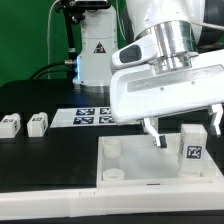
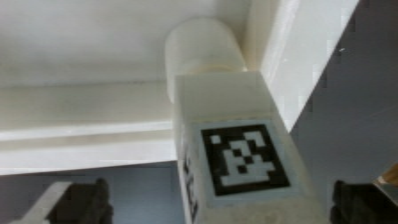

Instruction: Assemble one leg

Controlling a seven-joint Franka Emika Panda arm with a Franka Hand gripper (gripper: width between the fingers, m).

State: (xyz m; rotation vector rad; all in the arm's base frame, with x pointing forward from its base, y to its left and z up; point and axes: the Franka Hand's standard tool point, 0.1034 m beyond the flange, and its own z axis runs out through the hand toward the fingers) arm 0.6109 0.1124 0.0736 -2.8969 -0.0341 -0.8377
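One white leg (image 1: pixel 192 150) with a black-and-white tag stands upright in the large white tray-like top (image 1: pixel 140 166), near its corner at the exterior view's right. My gripper (image 1: pixel 186 133) is open just above it, one finger on each side of the leg's upper end. In the wrist view the leg (image 2: pixel 231 130) runs between the two dark fingertips (image 2: pixel 71 202), tag facing the camera. There is a gap on one side, and the other finger is close to the leg. The gripper (image 2: pixel 222 206) holds nothing. The top's rim (image 2: pixel 89 120) lies behind the leg.
Two more white legs (image 1: pixel 10 124) (image 1: pixel 37 123) lie on the black table at the exterior view's left. The marker board (image 1: pixel 95 113) lies flat behind the top. A white robot base (image 1: pixel 95 50) stands at the back.
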